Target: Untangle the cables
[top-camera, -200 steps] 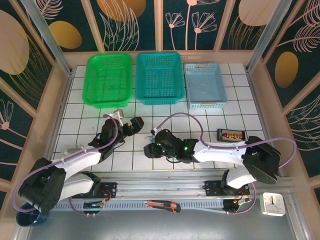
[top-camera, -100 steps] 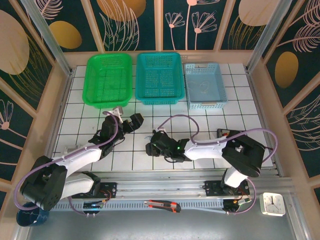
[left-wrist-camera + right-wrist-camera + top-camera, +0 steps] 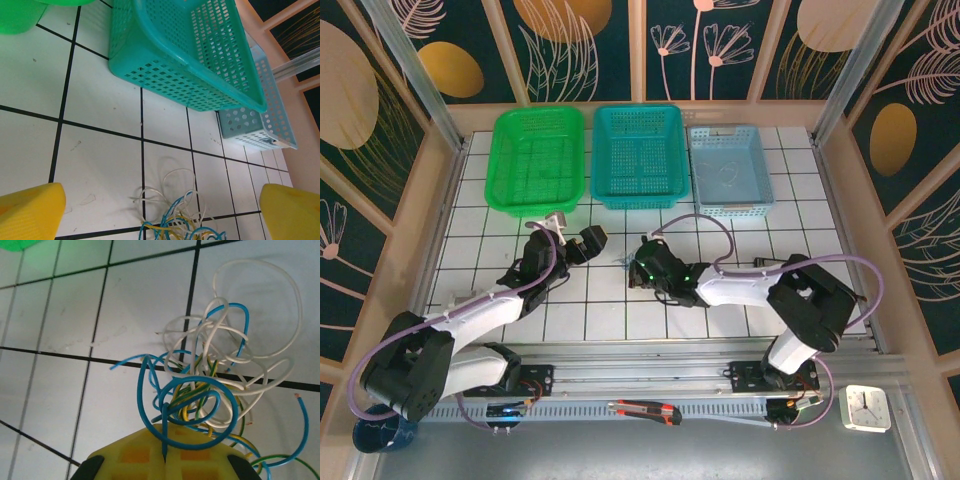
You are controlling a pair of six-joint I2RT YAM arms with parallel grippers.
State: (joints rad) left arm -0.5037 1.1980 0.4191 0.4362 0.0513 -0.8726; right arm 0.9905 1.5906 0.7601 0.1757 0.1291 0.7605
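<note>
**Fig.** The right fingers (image 3: 135,460), having just advanced and closed, are pinching together on a blue strand (image 3: 164,440) at the near edge of the cables (image 3: 210,385), apparently starting a pull. The left fingers (image 3: 30,212) are standing fully apart, touching nothing. The cables are lying on the bench (image 3: 100,150) just ahead, between them.

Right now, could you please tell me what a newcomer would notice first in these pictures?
A knot of thin blue, white and yellow-green cables lies mid-table, with one blue strand pinched in the shut right hand. Beyond it, three baskets stand in a row along the far edge: a green basket, a teal basket and a pale blue basket.
</note>
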